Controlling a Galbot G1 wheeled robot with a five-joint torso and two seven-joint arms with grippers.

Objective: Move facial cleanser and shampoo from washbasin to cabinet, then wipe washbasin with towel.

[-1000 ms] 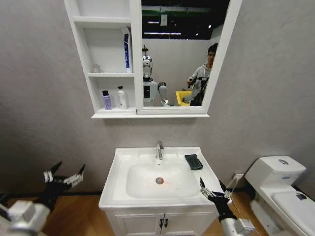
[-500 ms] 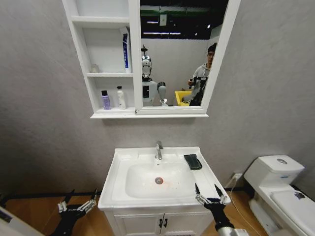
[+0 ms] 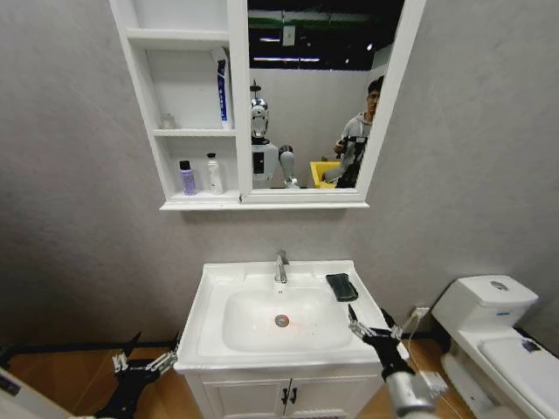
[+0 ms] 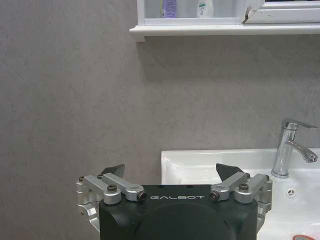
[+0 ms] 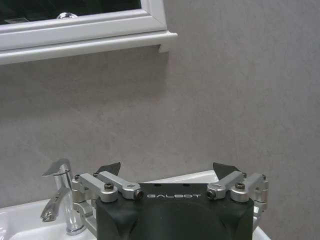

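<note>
Since half a second ago the right gripper [image 3: 374, 328] has risen and come in over the washbasin's [image 3: 214, 345] front right corner; the left gripper [image 3: 147, 360] sits closer to the front left corner than it did, below rim level. The camera framing is nearly unchanged.

Both grippers are spread wide and hold nothing; the wrist views show each pair of fingers splayed, left [image 4: 175, 186] and right [image 5: 169, 179].

Key relation: the towel [image 3: 342, 286] lies on the right ledge of the washbasin, near the back right corner, just right of the bowl. It is straight beyond the right gripper, apart from it, with bare ledge between. Its long axis runs roughly front to back along the ledge. The right arm is clearly nearer; the left is across the whole basin.

Farther back, the faucet [image 3: 282, 267] stands at the middle of the back edge. Above, the cabinet's [image 3: 144, 105] lowest shelf holds a purple bottle [image 3: 187, 178] and a white bottle [image 3: 215, 174], so I judge the moving step done and the wipe pending.

View differences: the head view gives the towel; the right wrist view looks over it to faucet [image 5: 59, 197] and wall. The left wrist view picks up both bottles on the shelf, purple [image 4: 169, 8] and white [image 4: 205, 8].
</note>
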